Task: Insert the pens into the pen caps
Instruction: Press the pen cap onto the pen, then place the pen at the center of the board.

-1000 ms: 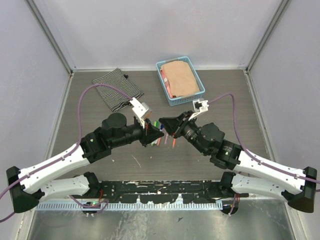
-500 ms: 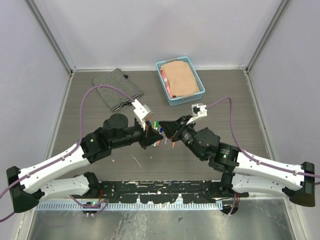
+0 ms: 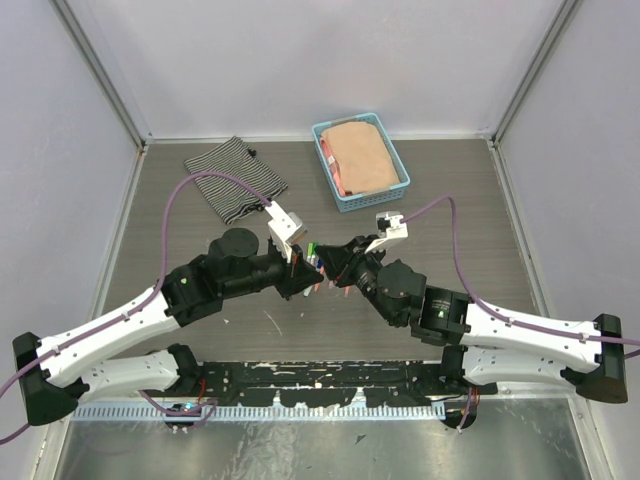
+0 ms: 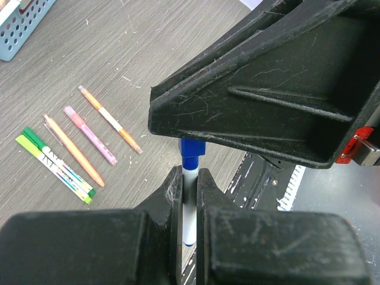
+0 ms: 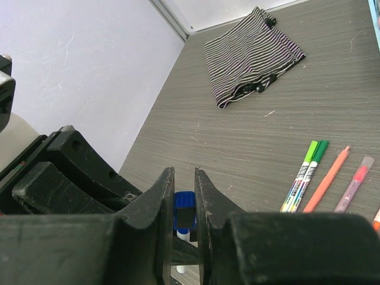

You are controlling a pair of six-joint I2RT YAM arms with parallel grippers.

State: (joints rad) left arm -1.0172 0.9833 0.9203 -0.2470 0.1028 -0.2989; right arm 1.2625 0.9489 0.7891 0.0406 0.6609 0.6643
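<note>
The cap [image 5: 184,215] clamped in the right gripper [image 5: 184,178] has been brought to the pen [image 4: 189,205] clenched by the left gripper [image 4: 189,175]; five pens [image 4: 90,135] are counted in the middle.

The two arms are standing tip to tip over the middle of the tabletop [image 3: 450,210], the left gripper [image 4: 189,176] facing the right gripper [image 5: 184,178]. A pen [image 4: 189,208] is sitting between the left jaws. A cap [image 5: 184,217] is sitting between the right jaws and touching that pen's end. Beneath them, five loose pens [image 4: 77,148] are lying side by side in a row on the tabletop, the two at the left end touching each other. Behind the row, a basket [image 3: 372,198] is standing at back centre with a bundle [image 3: 360,152] lying in it. A folded cloth [image 3: 235,178] is lying to the basket's left.
</note>
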